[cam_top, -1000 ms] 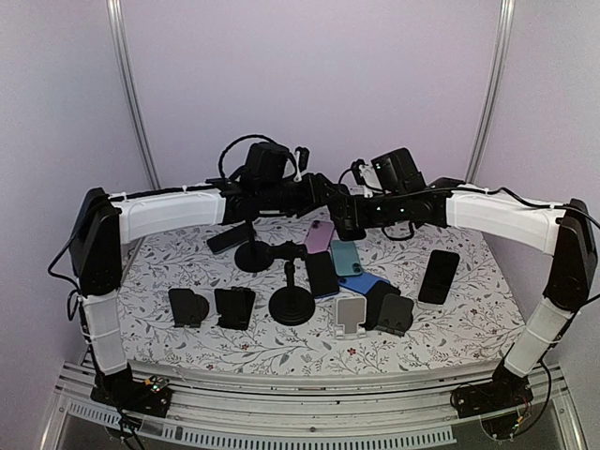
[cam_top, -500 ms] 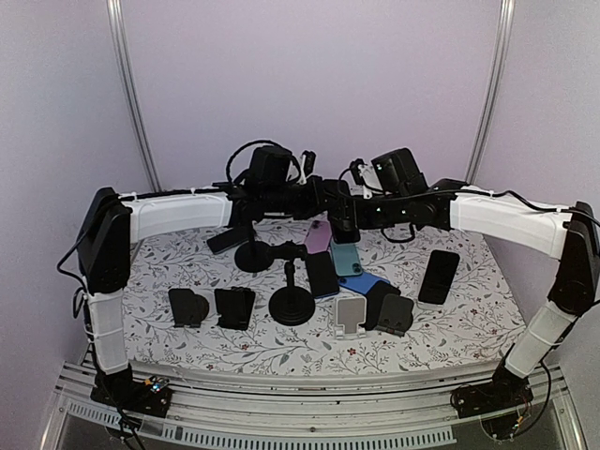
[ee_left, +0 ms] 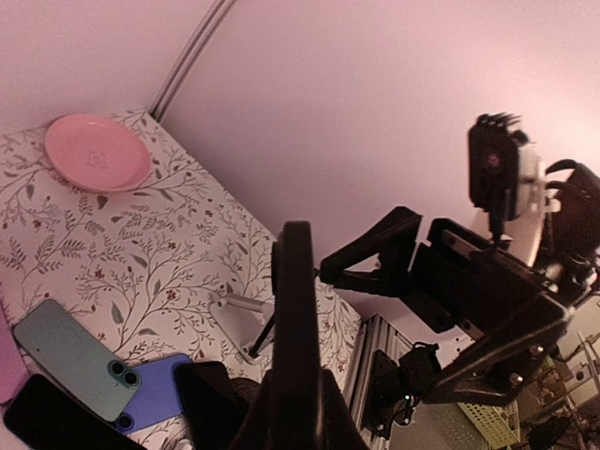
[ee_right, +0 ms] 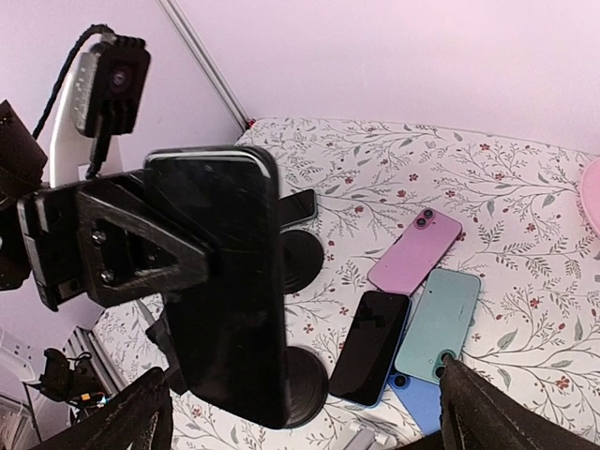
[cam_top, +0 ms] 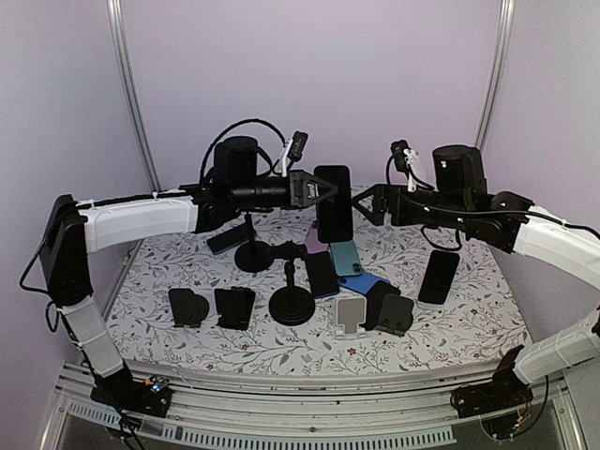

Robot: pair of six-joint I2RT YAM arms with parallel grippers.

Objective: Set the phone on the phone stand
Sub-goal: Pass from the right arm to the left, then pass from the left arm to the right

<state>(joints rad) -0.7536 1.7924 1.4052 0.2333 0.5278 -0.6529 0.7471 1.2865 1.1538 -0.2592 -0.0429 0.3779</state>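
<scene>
A black phone (cam_top: pixel 333 214) hangs upright in the air above the middle of the table, with my left gripper (cam_top: pixel 322 190) shut on its upper part. In the left wrist view the phone (ee_left: pixel 295 309) shows edge-on between my left gripper's (ee_left: pixel 298 417) jaws. My right gripper (cam_top: pixel 368 203) stands open just to the right of the phone, apart from it. In the right wrist view the phone (ee_right: pixel 225 281) fills the left half, beyond my open right gripper (ee_right: pixel 309 412). Below stands a black round-base phone stand (cam_top: pixel 292 305); a second one (cam_top: pixel 253 255) is behind it.
Small black stands (cam_top: pixel 188 307) (cam_top: pixel 234 307) (cam_top: pixel 396 314) and a white stand (cam_top: pixel 352 314) line the front. Pink (cam_top: pixel 319 234), teal (cam_top: pixel 345 253), black (cam_top: pixel 322 274) and blue (cam_top: pixel 367 282) phones lie in the middle; another black phone (cam_top: pixel 439 277) lies right. A pink plate (ee_left: pixel 98 164) sits far back.
Both grippers met at the centre. The left one shut on the black phone, the right one opened and drew back to the right, and the left arm raised the phone.
</scene>
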